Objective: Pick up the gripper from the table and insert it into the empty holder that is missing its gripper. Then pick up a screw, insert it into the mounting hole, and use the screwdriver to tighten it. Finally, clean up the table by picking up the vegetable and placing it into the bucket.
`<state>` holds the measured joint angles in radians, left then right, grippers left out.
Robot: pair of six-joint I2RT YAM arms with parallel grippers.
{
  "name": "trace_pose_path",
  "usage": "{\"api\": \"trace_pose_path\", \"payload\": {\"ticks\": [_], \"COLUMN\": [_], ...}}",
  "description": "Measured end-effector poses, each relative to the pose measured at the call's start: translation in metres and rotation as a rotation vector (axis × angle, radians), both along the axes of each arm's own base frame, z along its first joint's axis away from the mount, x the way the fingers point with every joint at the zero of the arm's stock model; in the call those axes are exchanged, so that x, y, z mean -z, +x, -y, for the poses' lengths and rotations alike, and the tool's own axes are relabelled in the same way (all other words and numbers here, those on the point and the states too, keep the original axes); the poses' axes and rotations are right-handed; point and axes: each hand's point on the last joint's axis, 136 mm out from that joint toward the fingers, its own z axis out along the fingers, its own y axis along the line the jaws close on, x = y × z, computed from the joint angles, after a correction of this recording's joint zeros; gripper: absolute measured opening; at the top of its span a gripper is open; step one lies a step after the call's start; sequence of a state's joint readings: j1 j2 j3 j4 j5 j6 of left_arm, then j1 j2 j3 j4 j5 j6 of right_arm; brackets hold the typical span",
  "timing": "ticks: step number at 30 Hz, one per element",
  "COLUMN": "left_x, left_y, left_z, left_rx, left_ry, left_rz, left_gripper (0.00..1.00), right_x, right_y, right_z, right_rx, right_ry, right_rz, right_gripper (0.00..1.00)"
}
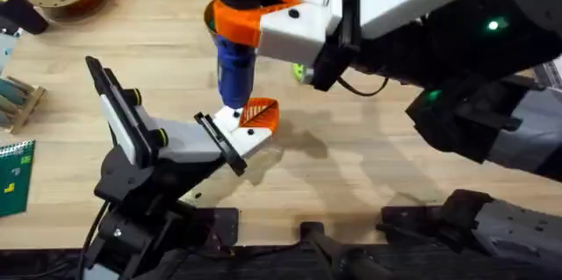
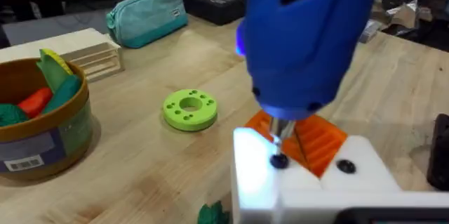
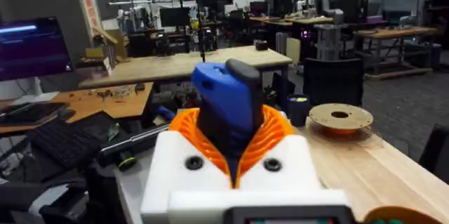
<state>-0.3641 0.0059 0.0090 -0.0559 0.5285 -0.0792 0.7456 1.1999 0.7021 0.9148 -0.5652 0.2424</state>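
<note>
blue screwdriver point(image 1: 235, 47) upright, bit on holder point(image 1: 250, 140)

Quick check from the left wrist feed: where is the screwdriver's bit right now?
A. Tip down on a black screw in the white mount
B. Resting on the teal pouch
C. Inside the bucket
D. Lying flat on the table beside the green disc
A: in the left wrist view the screwdriver stands upright, its bit on a black screw in the white mount, next to the orange gripper.
</note>
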Motion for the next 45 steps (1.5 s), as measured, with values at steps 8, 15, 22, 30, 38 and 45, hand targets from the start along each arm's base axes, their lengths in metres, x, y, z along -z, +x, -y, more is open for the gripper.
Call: {"api": "trace_pose_path", "payload": {"ticks": [8,15,22,30,38,45], "left_x": [0.0,0.0,0.0,0.0,0.0,0.0], "left_y": [0.0,0.0,0.0,0.0,0.0,0.0], "left_z": [0.0,0.0,0.0,0.0,0.0,0.0], "left_rx": [0.0,0.0,0.0,0.001,0.002,0.002], "left_ry": [0.0,0.0,0.0,0.0,0.0,0.0], "left_rz": [0.0,0.0,0.0,0.0,-0.001,-0.001], "left_gripper": [0.005,0.005,0.005,0.004,0.005,0.005], "right_x": [0.001,0.001,0.002,0.006,0.004,-0.006], "right_y": [0.0,0.0,0.0,0.003,0.003,0.001], "right_z": [0.0,0.0,-0.001,-0.001,0.0,0.002], "right_rx": [0.0,0.0,0.0,0.011,0.014,0.014], "right_ry": [-0.003,-0.003,-0.008,-0.019,-0.013,0.022], "right_rz": [-0.002,-0.002,-0.008,-0.025,-0.016,0.02], "right_gripper": [0.03,0.03,0.03,0.03,0.03,0.03]}}
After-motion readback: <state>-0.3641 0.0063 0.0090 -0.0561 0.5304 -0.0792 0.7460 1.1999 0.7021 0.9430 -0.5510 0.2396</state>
